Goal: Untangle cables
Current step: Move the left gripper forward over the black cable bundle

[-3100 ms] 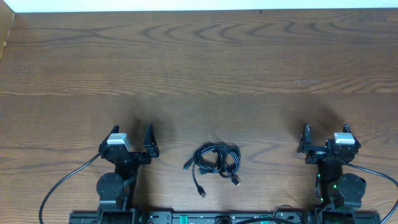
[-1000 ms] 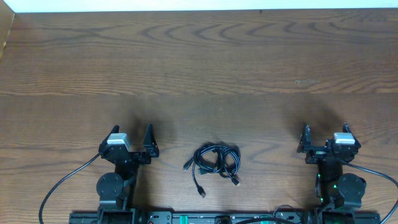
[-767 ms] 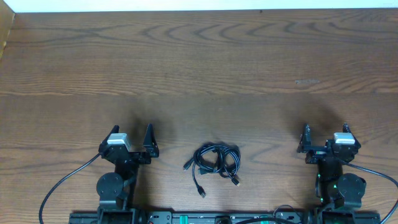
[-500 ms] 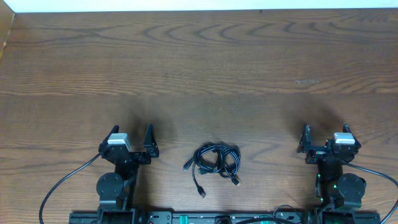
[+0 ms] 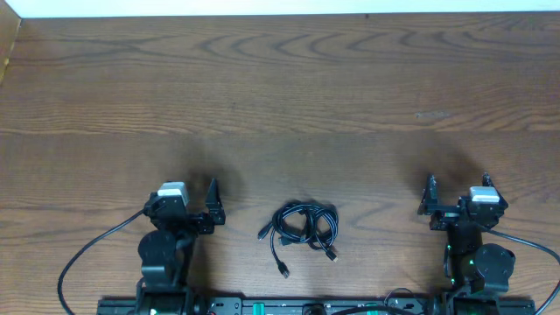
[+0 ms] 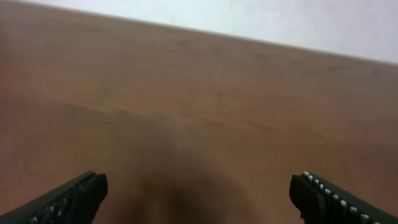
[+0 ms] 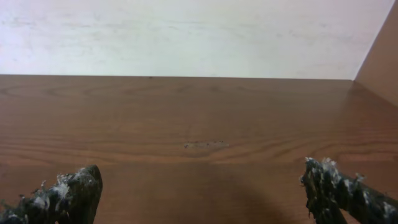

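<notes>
Overhead view: cables (image 5: 302, 229) bunched at six o'clock on the worktop (image 5: 280, 105), untouched; both jaws wide, you should next reach for a loose plug (image 5: 284, 272).

Left arm (image 5: 157, 254): black, round joint housings, white block on top | Right arm (image 5: 488, 262): black, white block, small green light | Arm cable (image 5: 85, 254): thick, black, curving | Left end effector (image 6: 199, 193): black ribbed pads, pale dots | Right end effector (image 7: 199, 186): black pads, whitish fraying
</notes>
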Action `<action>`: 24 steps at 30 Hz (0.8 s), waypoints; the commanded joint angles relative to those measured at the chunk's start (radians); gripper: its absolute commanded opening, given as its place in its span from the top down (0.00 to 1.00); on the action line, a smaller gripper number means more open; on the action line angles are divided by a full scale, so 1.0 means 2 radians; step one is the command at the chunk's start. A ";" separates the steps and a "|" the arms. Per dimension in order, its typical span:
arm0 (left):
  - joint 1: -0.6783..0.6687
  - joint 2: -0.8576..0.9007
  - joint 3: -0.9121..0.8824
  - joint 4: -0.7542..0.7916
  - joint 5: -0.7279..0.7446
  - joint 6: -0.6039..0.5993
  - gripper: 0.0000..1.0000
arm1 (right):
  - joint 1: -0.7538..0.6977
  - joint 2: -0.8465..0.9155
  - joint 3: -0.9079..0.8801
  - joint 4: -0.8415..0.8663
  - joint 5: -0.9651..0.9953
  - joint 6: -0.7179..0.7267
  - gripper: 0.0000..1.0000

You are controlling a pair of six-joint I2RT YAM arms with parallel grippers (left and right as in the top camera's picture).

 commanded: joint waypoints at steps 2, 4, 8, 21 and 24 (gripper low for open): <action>0.002 0.057 0.040 0.001 -0.010 0.009 0.02 | 0.003 -0.003 -0.001 -0.003 0.006 -0.004 0.01; 0.002 0.085 0.052 0.001 -0.010 0.008 0.02 | 0.003 -0.003 -0.001 -0.003 0.006 -0.004 0.01; 0.002 0.144 0.077 -0.001 -0.009 0.008 0.02 | 0.003 -0.003 -0.001 -0.003 0.006 -0.004 0.01; 0.002 0.284 0.143 -0.023 -0.007 0.008 0.02 | 0.003 -0.003 -0.001 -0.003 0.006 -0.004 0.01; 0.002 0.303 0.160 -0.041 -0.007 0.006 0.02 | 0.003 -0.003 -0.001 -0.003 0.006 -0.004 0.01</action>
